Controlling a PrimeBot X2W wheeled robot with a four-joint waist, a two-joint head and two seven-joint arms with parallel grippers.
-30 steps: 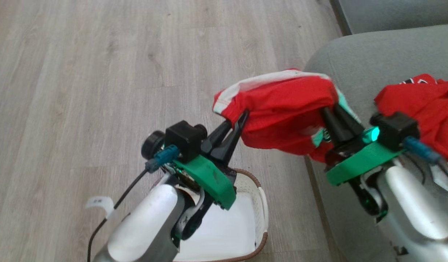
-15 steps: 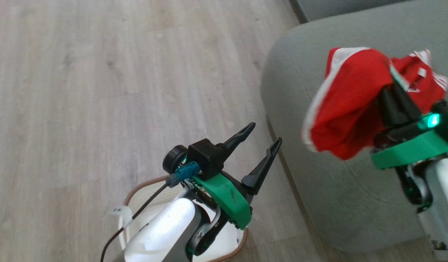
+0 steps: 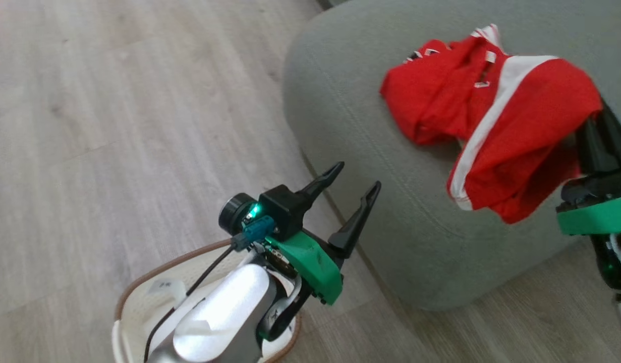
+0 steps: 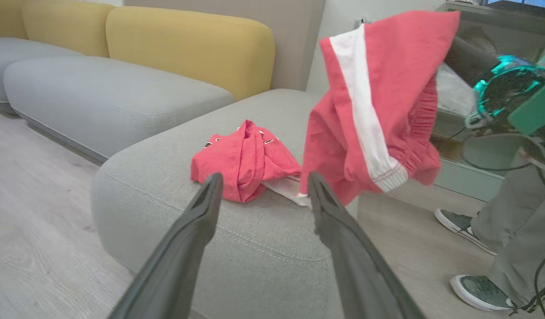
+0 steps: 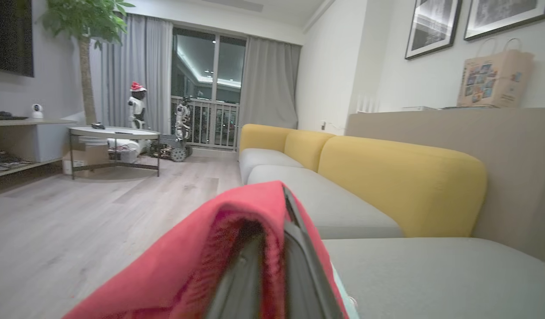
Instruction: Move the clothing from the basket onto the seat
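Where the basket [image 3: 131, 312] sits (head view): lower left of the frame, on the wood floor [image 3: 113, 126], apart from the seat [image 3: 350, 126].
Basket contents: the left forearm covers most of the inside; the part that shows is cream plastic.
Left claw [image 3: 358, 175]: centre of frame, beyond the basket's far rim, fingers spread wide, nothing between them.
Seat: upper right, grey-green, rounded corner toward the floor.
Lying garment [image 3: 431, 96]: red with small white marks, crumpled on the seat, upper right.
Held garment [image 3: 522, 136]: red with a white stripe, right of frame, draped over the right claw [image 3: 598, 141] and overlapping the lying garment's edge.
Right claw: right edge, dark fingers close together, tips buried in the cloth.

Left wrist view, left claw [image 4: 264, 179]: two fingers rise from the bottom edge, wide apart and empty.
Lying garment [image 4: 241, 164]: centre of frame, bunched on the seat [image 4: 166, 146].
Held garment [image 4: 369, 102]: upper right, hanging in folds, white band down its middle; whether its hem touches the seat cannot be told.
Person: two green shoes [image 4: 458, 221] and a trouser leg, lower right.

Right wrist view, right claw [image 5: 272, 239]: bottom centre, fingers pressed together, pinching the held garment [image 5: 188, 266], which falls away to the lower left.
Seat [image 5: 431, 274]: lower right, below a yellow backrest [image 5: 400, 186].
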